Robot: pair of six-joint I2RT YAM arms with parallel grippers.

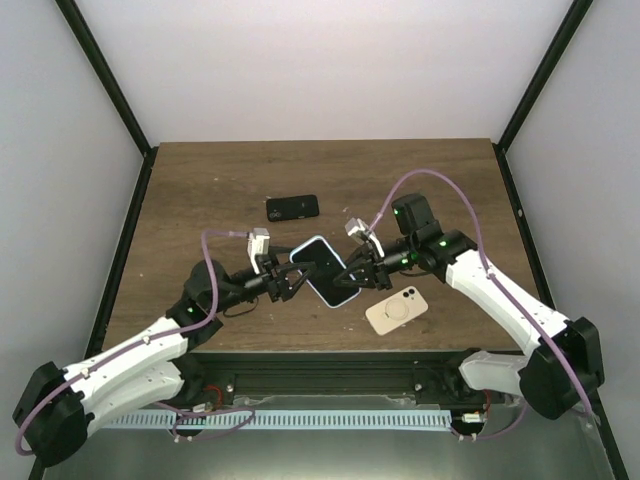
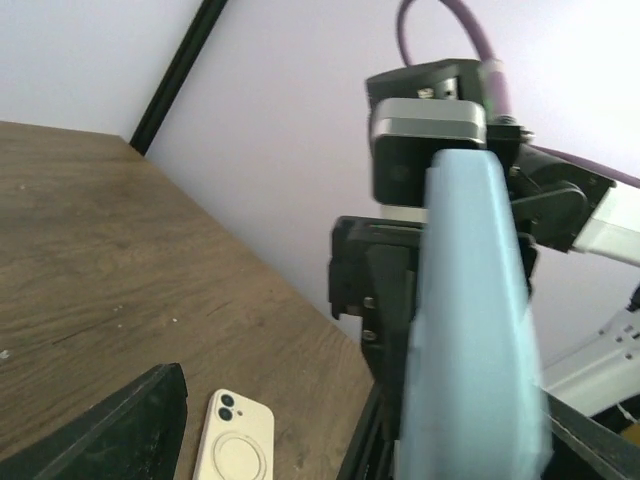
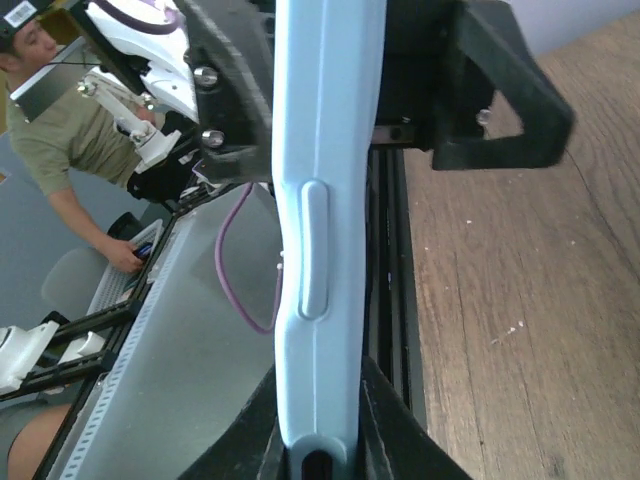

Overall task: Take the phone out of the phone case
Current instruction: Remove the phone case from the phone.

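The phone (image 1: 326, 272) sits in its case (image 1: 311, 244) and is held up off the tabletop (image 1: 200, 190) between the two arms, screen upward, its long axis running from far-left to near-right. The right claw (image 1: 353, 272) comes at it from the right and pinches the case hard: in its wrist view both fingers press on the case's faces. The left claw (image 1: 292, 283) meets the opposite long edge from the left, and it looks spread. Its own camera shows one finger (image 2: 120, 430) standing well off the case, so it straddles without clamping. Both arms are equally near, and I judge the peel depends on the left claw catching the case lip while the right holds firm. The case is pale blue, matte and rubbery-looking, with rounded corners and a raised side button (image 3: 314, 250), so it should flex. The screen is glossy black and likely slick. On the dark wood-grain tabletop lie a black phone (image 1: 292, 207), far of the pair, and a cream phone (image 1: 397, 310) face-down just right of them.
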